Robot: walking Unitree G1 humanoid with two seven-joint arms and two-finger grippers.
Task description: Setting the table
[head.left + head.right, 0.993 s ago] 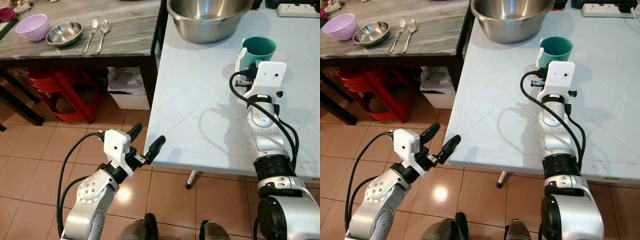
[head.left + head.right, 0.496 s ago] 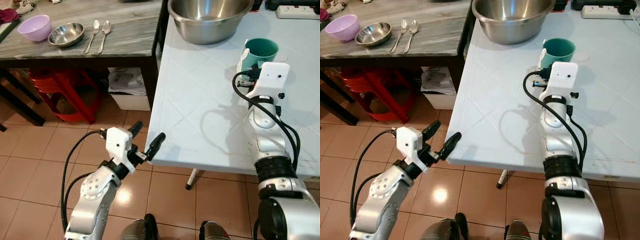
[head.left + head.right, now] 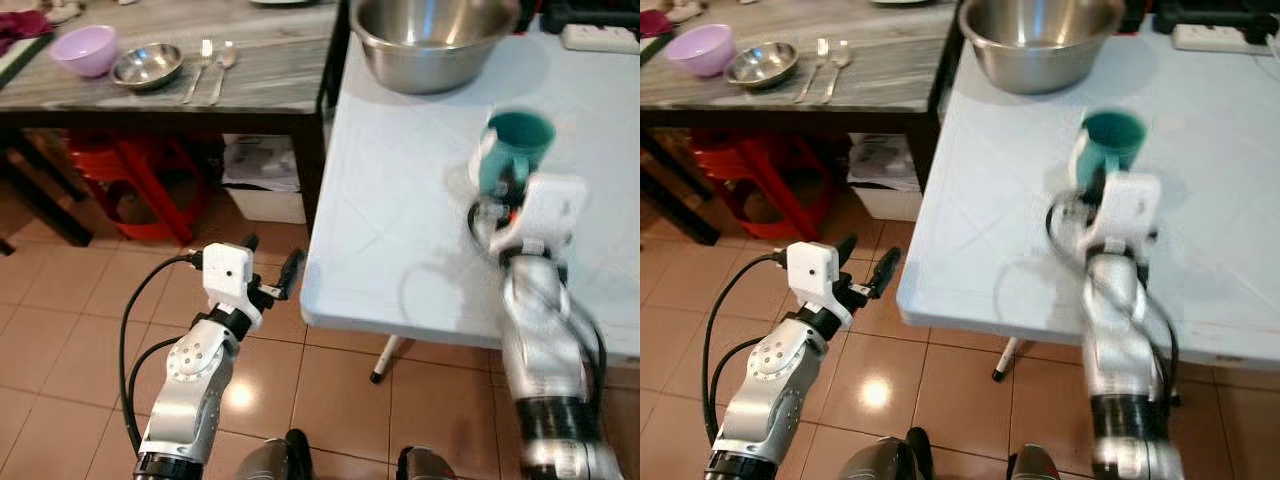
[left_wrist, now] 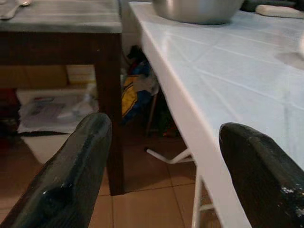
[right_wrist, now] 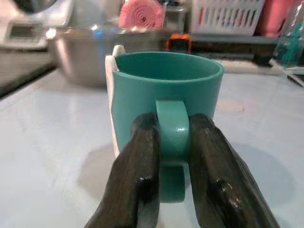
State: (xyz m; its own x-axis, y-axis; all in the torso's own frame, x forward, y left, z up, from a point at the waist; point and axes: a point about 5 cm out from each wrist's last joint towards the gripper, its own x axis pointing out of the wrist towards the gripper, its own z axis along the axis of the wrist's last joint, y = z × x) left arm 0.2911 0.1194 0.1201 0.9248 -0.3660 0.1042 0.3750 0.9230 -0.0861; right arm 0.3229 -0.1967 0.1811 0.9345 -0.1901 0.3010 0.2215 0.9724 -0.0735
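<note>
Teal mug (image 5: 167,99) just above white table (image 3: 400,230), one of one, handle pinched by right gripper (image 5: 173,156), two bowls and two utensils on grey table, left gripper (image 3: 270,275) spread wide, now lower than before

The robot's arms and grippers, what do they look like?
Both arms are silver metal with rounded joint housings. The left arm has a disc-shaped joint ringed with small holes. Each wrist carries a white boxy camera housing, and black cables loop alongside each arm. The left gripper and right gripper each have jaws of two long, black, slightly scuffed fingers.
</note>
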